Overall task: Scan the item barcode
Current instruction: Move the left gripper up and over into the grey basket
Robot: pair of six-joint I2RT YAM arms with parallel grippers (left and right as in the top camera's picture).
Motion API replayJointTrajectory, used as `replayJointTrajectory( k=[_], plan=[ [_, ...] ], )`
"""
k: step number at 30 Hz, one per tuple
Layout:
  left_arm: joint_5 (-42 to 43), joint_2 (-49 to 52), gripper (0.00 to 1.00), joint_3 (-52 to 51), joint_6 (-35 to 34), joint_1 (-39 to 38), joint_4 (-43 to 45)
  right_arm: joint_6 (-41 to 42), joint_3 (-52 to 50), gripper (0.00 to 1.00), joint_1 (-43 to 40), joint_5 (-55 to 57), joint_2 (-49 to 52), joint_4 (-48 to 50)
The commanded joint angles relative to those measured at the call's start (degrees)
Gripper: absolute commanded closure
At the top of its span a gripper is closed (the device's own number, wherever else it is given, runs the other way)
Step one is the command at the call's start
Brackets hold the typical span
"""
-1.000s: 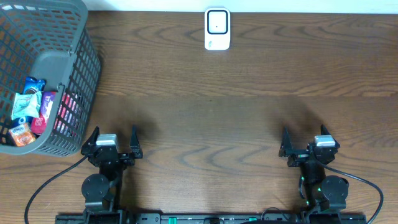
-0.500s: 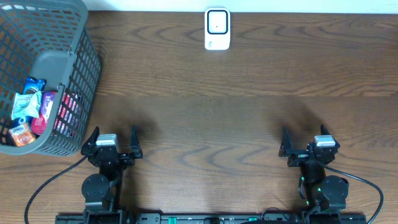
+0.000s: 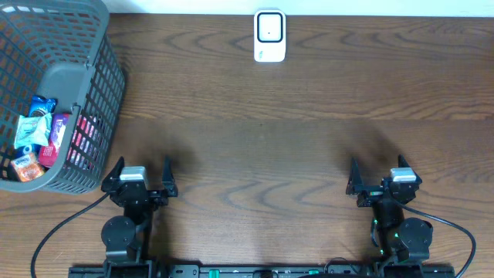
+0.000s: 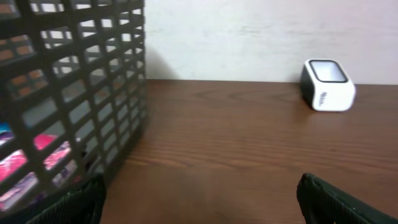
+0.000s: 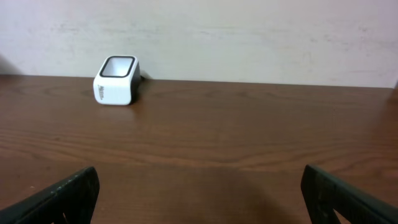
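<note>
Several small packaged items (image 3: 37,131) lie in the grey mesh basket (image 3: 104,73) at the far left; pink wrappers (image 4: 37,158) show through its wall in the left wrist view. A white barcode scanner (image 3: 269,35) stands at the table's far edge, also seen as the scanner (image 4: 326,84) from the left wrist and the scanner (image 5: 116,80) from the right wrist. My left gripper (image 3: 142,174) rests open near the front edge, just right of the basket, holding nothing. My right gripper (image 3: 378,174) stands open at the front right, nothing between its fingers.
The brown wooden table (image 3: 262,139) runs from the grippers to a pale wall (image 5: 249,31) behind the scanner. The basket's wall (image 4: 93,93) rises close on the left gripper's left side. Cables trail from both grippers at the front edge.
</note>
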Motion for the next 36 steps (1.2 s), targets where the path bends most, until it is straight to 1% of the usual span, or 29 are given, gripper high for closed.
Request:
replayJointTrajectory(
  k=[1, 5, 7, 11, 15, 18, 19, 20, 21, 25, 27, 30, 36],
  plan=[
    [13.97, -0.42, 0.02, -0.66, -3.82, -0.17, -0.83, 0.57, -0.09, 0.01, 0.02, 0.26, -0.28, -0.24],
    [30.10, -0.39, 0.02, -0.66, -6.51, -0.17, 2.95, 0.59, -0.09, 0.01, 0.02, 0.28, -0.28, -0.24],
    [33.53, -0.42, 0.02, -0.66, -6.54, -0.17, 2.58, 0.57, -0.09, 0.01, 0.02, 0.26, -0.28, -0.24],
    [34.01, -0.39, 0.02, -0.66, -6.51, -0.17, 0.85, 0.59, -0.09, 0.01, 0.02, 0.26, -0.28, -0.24],
    [33.99, -0.39, 0.02, -0.66, -6.86, -0.17, 2.45, 0.57, -0.09, 0.01, 0.02, 0.26, -0.28, -0.24],
    [33.97, -0.39, 0.02, 0.00, -14.29, -0.17, 9.40, 0.57, -0.09, 0.01, 0.02, 0.26, -0.28, -0.24],
    [33.97, -0.39, 0.02, 0.55, -15.63, -0.17, 11.43, 0.57, -0.09, 0.01, 0.02, 0.28, -0.28, -0.24],
    [33.75, -0.39, 0.02, 1.84, -16.24, -0.17, 13.77, 0.57, -0.09, 0.01, 0.02, 0.26, -0.28, -0.24],
    [32.96, -0.39, 0.02, 2.89, -16.26, -0.17, 14.32, 0.59, -0.09, 0.01, 0.02, 0.26, -0.28, -0.24],
    [26.77, 1.88, 0.02, 9.68, -15.89, -0.17, 13.79, 0.59, -0.09, 0.01, 0.02, 0.26, -0.28, -0.24],
    [25.51, 4.90, 0.02, 13.64, -15.08, -0.17, 13.38, 0.59, -0.09, 0.01, 0.02, 0.28, -0.28, -0.24],
    [24.22, 11.93, 0.02, 21.40, -15.13, -0.17, 7.67, 0.57, -0.09, 0.01, 0.02, 0.26, -0.28, -0.24],
    [24.26, 30.93, 0.02, 39.04, -15.10, -0.17, -15.21, 0.57, -0.09, 0.01, 0.02, 0.26, -0.28, -0.24]
  ],
)
